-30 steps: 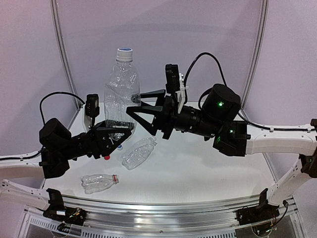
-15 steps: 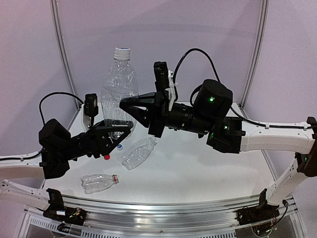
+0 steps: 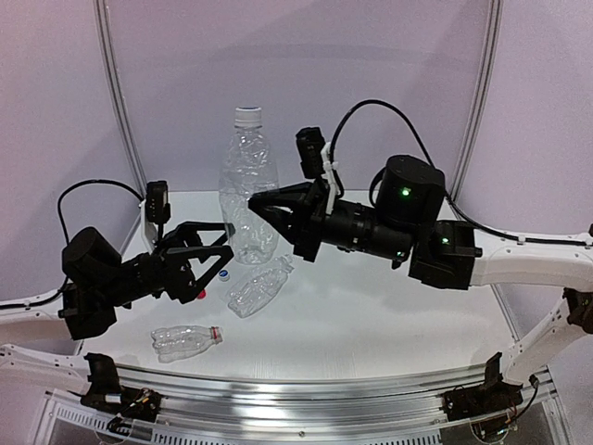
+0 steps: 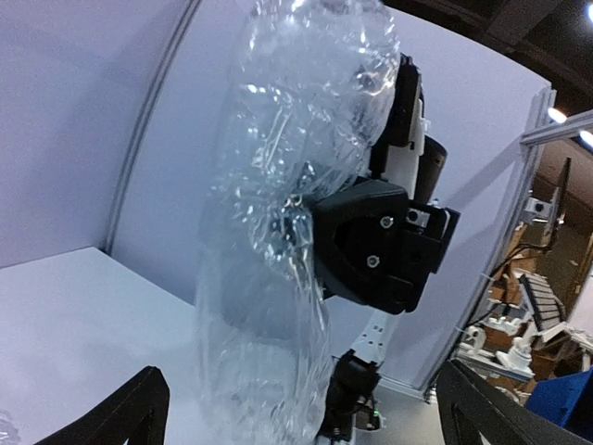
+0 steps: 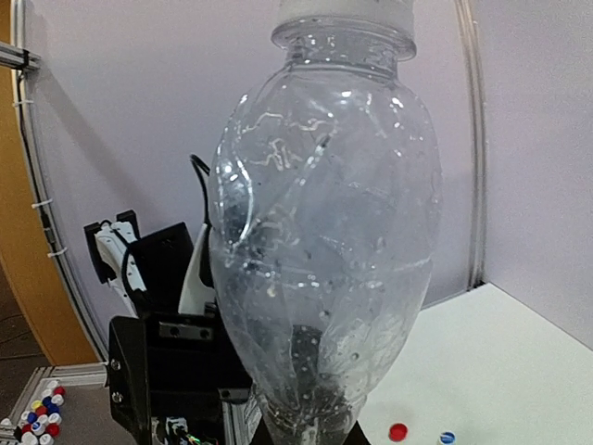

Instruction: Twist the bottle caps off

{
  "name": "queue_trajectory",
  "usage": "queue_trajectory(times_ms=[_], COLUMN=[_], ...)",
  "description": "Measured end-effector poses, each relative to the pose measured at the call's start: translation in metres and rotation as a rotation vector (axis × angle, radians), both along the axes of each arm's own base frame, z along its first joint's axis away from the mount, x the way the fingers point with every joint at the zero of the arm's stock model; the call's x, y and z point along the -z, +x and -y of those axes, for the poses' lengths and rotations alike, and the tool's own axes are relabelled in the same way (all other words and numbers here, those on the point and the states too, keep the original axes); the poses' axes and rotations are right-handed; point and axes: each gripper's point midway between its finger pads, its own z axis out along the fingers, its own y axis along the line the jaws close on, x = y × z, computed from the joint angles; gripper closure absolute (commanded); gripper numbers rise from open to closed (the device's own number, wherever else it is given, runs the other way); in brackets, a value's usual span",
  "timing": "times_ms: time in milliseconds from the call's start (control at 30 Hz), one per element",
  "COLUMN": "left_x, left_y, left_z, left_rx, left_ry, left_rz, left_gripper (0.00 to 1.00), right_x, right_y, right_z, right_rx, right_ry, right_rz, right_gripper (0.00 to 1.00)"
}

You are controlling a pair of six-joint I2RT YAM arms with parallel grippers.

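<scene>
A tall clear crumpled bottle (image 3: 248, 190) stands upright above the table, its white cap (image 3: 247, 116) screwed on. My right gripper (image 3: 264, 218) is shut on the bottle's body from the right. In the right wrist view the bottle (image 5: 324, 241) fills the frame, the cap (image 5: 345, 11) at the top edge, and the right gripper (image 5: 315, 439) pinches it low down. My left gripper (image 3: 229, 239) stands open just left of the bottle, not touching it. In the left wrist view the left gripper (image 4: 306, 371) has the bottle (image 4: 278, 278) ahead of its spread fingers (image 4: 139, 408). Loose on the table lie a red cap (image 3: 199, 295) and a white cap (image 3: 224, 274).
Two small clear bottles lie on the table: one (image 3: 259, 286) at the middle, one (image 3: 185, 340) with a red neck ring near the front edge. The loose red cap (image 5: 398, 431) and white cap (image 5: 447, 438) show below the bottle. A heap of coloured caps (image 5: 37, 422) lies off the table.
My left gripper has opened and drawn back to the left off the tall bottle. My right gripper has closed on the bottle, which has shifted slightly right.
</scene>
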Motion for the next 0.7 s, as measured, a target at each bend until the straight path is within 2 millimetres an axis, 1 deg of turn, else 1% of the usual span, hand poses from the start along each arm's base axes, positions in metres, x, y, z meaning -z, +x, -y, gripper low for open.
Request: queue_trajectory(times_ms=[67,133,200,233,333,400,500,567,633,700], left_x=[0.0,-0.001,-0.001,0.0,0.005,0.011,0.019,0.021,0.023,0.025], left_y=[0.004,0.008,0.011,0.013,0.022,0.029,0.041,0.045,0.047,0.049], left_z=[-0.007,-0.015,-0.022,-0.025,-0.033,-0.036,-0.038,-0.039,-0.039,-0.039], left_rx=[-0.049,-0.109,-0.158,-0.181,-0.265,-0.311,-0.366,-0.386,-0.397,-0.401], left_ry=[0.015,0.032,0.05,0.062,0.107,0.136,0.192,0.211,0.225,0.237], left_rz=[0.019,0.044,0.074,0.088,0.118,0.111,0.085,0.078,0.082,0.092], left_gripper=[0.01,0.01,0.01,0.01,0.01,0.01,0.01,0.07,0.13,0.14], right_x=[0.002,0.008,0.013,0.018,0.037,0.056,0.095,0.115,0.131,0.146], right_y=[0.004,0.009,0.013,0.016,0.022,0.024,0.025,0.026,0.024,0.021], right_z=[0.014,0.035,0.051,0.059,0.073,0.077,0.079,0.078,0.076,0.074], right_rx=[0.053,0.126,0.181,0.213,0.272,0.294,0.304,0.305,0.294,0.271], right_ry=[-0.013,-0.032,-0.049,-0.061,-0.105,-0.152,-0.259,-0.324,-0.375,-0.421], right_rz=[-0.006,-0.016,-0.027,-0.034,-0.054,-0.069,-0.102,-0.124,-0.142,-0.163], right_gripper=[1.0,1.0,1.0,1.0,1.0,1.0,1.0,1.0,1.0,1.0])
